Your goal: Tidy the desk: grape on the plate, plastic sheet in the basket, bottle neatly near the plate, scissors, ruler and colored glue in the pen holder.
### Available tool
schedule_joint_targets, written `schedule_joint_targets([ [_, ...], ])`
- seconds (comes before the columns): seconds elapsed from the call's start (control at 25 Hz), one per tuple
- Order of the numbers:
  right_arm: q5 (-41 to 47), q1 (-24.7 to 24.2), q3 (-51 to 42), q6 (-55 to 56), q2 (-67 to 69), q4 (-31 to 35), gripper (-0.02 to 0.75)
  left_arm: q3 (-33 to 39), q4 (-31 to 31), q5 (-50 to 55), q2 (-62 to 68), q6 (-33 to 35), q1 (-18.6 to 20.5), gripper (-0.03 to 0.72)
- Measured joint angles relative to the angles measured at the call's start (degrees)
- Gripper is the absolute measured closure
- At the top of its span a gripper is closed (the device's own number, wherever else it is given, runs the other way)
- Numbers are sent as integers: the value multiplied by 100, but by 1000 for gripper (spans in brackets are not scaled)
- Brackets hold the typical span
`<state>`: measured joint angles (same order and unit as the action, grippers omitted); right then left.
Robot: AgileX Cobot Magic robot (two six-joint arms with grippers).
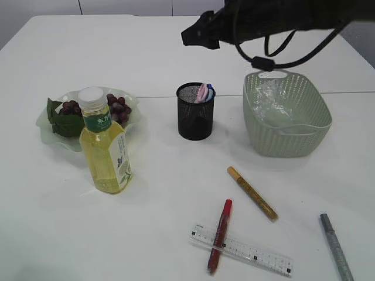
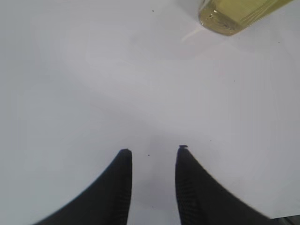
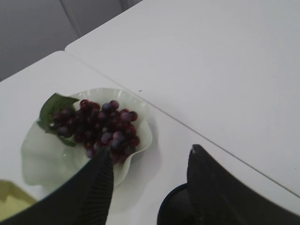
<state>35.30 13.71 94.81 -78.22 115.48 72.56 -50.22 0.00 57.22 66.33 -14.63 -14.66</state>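
Note:
Dark grapes lie on the pale green plate. The yellow bottle stands upright in front of the plate. The black mesh pen holder holds pink and blue scissors handles. The plastic sheet lies in the green basket. A clear ruler lies under a red glue pen; a gold pen and a grey pen lie nearby. My right gripper hangs open and empty above the holder. My left gripper is open over bare table.
The white table has a seam running across behind the plate and holder. The right arm's cable loops above the basket's far rim. The left arm does not show in the exterior view.

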Motion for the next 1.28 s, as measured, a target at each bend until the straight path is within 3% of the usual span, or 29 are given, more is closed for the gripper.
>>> schedule_joint_targets([
  [0.32,1481,201,0,3435,-1282,-3705,357,0,54,10,0,0,0,449],
  [0.48,2028,606,-299,4354,-1496,-4859,356,0,93,10,0,0,0,449],
  [0.6,2140,1053,-904,4552,-1592,-5272,356,0,105,10,0,0,0,449],
  [0.96,2154,2090,-2164,4659,-1591,-5668,351,0,115,0,0,0,0,449],
  [1.28,1834,2300,-2237,4774,-988,-5888,303,0,295,0,0,0,0,449],
])
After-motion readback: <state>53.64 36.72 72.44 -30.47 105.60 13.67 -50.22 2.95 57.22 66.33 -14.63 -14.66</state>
